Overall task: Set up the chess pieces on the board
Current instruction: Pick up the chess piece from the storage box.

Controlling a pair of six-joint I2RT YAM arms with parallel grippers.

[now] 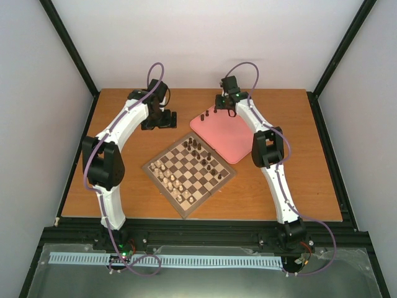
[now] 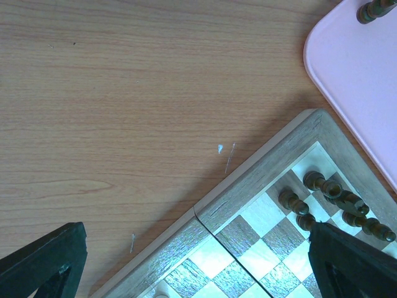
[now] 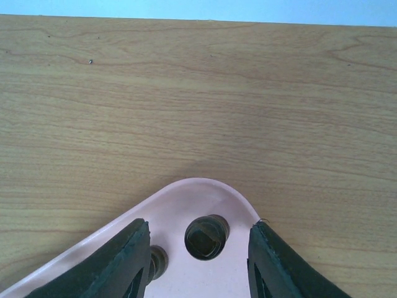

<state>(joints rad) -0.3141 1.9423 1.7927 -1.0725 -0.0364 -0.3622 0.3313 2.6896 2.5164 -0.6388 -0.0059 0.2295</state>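
Observation:
The board lies diamond-wise at mid-table, with dark chess pieces on its far-right side and pale ones at its near left. A few dark pieces stand on the pink tray's far corner. My right gripper hangs over that corner. In the right wrist view it is open, straddling one dark piece seen from above, with a gap on each side. A second dark piece stands by the left finger. My left gripper is open and empty above bare table, left of the board's far corner.
The pink tray touches the board's far-right edge, and its rim ends close to bare wood. Dark pieces crowd the board squares near my left gripper's right finger. The table's back edge lies just beyond the tray.

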